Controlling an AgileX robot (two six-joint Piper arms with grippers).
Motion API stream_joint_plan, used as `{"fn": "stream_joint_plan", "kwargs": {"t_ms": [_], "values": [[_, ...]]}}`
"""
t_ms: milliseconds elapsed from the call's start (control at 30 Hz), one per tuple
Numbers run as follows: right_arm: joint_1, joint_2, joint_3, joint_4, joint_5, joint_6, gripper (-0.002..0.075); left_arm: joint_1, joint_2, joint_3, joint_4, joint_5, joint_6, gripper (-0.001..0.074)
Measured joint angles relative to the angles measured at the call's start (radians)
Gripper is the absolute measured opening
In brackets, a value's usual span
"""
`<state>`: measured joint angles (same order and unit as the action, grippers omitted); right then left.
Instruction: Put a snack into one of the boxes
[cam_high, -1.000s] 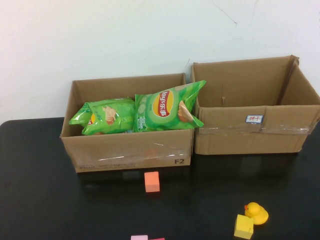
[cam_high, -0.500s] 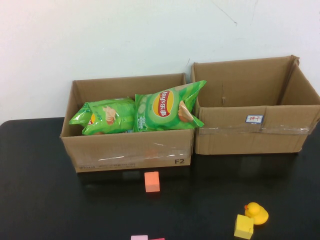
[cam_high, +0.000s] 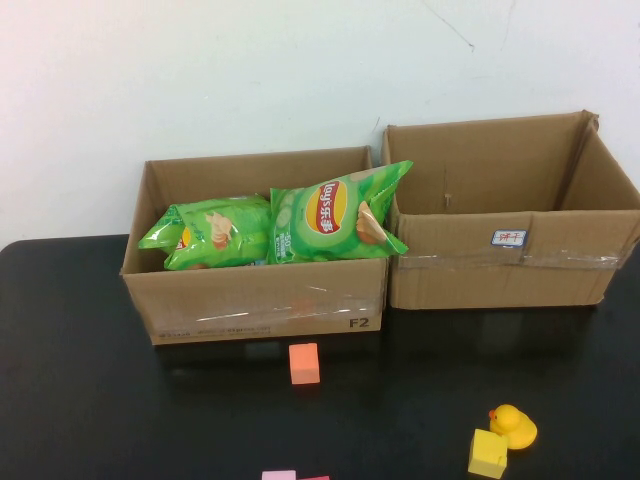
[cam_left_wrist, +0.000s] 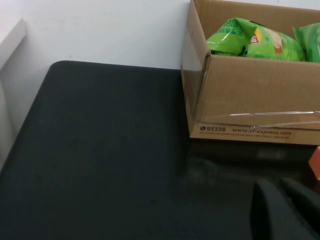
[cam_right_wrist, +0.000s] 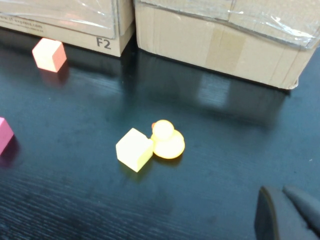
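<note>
Orange cube sits on the black table. At its 4 o'clock, a yellow duck touches a yellow cube. Pink block at its 6 o'clock.
</note>
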<state>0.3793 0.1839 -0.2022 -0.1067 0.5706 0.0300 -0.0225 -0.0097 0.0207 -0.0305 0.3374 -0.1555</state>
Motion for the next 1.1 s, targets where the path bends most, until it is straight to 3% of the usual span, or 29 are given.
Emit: {"fn": "stream_joint_plan", "kwargs": {"t_ms": [367, 733, 1100], "values": [[0.0, -0.018, 0.021, -0.031, -0.031, 0.0, -0.0001, 0.0, 0.0, 0.0, -0.002, 0.0, 0.0, -0.0001], [-0.35, -0.193, 0.207, 0.002, -0.269, 0.005, -0.0001, 0.0, 0.0, 0.0, -0.002, 0.0, 0.029, -0.0001], [-0.38, -0.193, 0.229, 0.013, -0.228, 0.022, -0.0001, 0.0, 0.0, 0.0, -0.004, 0.0, 0.029, -0.0001]]}}
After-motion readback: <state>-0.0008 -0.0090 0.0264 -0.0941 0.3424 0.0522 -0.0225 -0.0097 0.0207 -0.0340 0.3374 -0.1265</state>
